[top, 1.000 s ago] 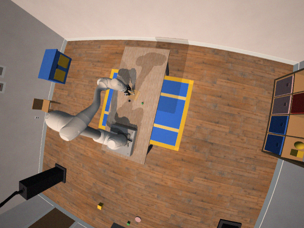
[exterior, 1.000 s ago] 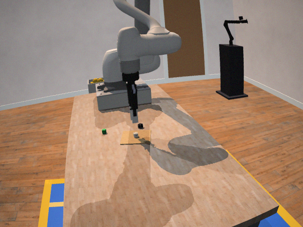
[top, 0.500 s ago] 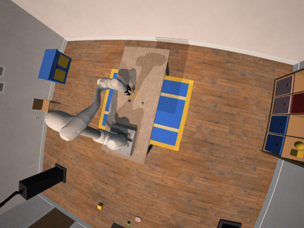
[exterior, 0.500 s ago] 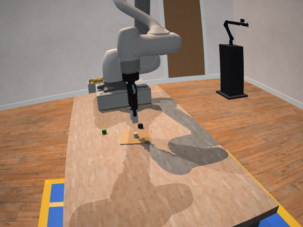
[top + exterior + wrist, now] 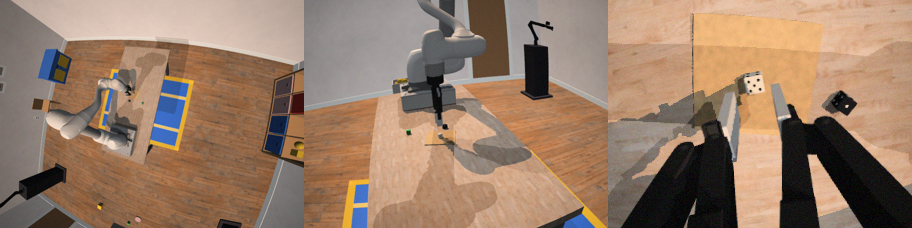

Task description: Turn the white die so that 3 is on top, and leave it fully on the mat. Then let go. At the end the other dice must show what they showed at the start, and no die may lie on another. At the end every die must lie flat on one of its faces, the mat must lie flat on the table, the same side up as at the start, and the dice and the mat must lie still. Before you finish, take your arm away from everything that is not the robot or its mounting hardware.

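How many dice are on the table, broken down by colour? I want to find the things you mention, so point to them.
White: 1 point(image 5: 440, 135) point(image 5: 754, 84), on the mat point(image 5: 136, 95) point(image 5: 430, 141) point(image 5: 758, 35)
Black: 1 point(image 5: 129, 100) point(image 5: 445, 126) point(image 5: 844, 103), beside the mat
Green: 1 point(image 5: 142, 103) point(image 5: 408, 132), beside the mat
Total: 3 dice

Pincer point(image 5: 132, 92) point(image 5: 439, 125) point(image 5: 755, 102) slightly lower, black background arm point(image 5: 15, 193) point(image 5: 533, 31) dipped at its tip
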Available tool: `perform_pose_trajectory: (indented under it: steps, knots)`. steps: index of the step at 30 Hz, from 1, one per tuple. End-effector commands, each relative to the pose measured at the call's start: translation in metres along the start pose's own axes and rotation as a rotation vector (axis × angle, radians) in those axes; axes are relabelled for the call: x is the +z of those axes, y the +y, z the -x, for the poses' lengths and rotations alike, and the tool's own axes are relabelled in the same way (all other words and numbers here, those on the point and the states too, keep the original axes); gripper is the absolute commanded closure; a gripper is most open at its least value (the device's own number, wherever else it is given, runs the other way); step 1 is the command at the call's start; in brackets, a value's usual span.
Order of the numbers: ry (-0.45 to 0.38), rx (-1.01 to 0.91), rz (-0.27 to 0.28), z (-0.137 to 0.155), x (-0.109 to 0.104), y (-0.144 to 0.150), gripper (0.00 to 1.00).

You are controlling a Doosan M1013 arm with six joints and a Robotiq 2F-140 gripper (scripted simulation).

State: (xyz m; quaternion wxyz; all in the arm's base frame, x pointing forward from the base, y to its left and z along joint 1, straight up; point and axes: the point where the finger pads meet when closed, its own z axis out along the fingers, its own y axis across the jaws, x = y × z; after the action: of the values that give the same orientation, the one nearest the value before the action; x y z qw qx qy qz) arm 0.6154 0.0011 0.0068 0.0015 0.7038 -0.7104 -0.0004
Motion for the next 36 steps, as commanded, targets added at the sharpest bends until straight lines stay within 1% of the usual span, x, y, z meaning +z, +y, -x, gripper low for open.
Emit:
perform_pose_trajectory:
  steps: [1,16,28,36]
  knots:
    - [0.000,0.000,0.000,0.000,0.002,0.000,0.79]
    - [0.000,0.000,0.000,0.000,0.025,0.000,0.79]
    - [0.000,0.000,0.000,0.000,0.036,0.000,0.79]
    - [0.000,0.000,0.000,0.000,0.038,0.000,0.79]
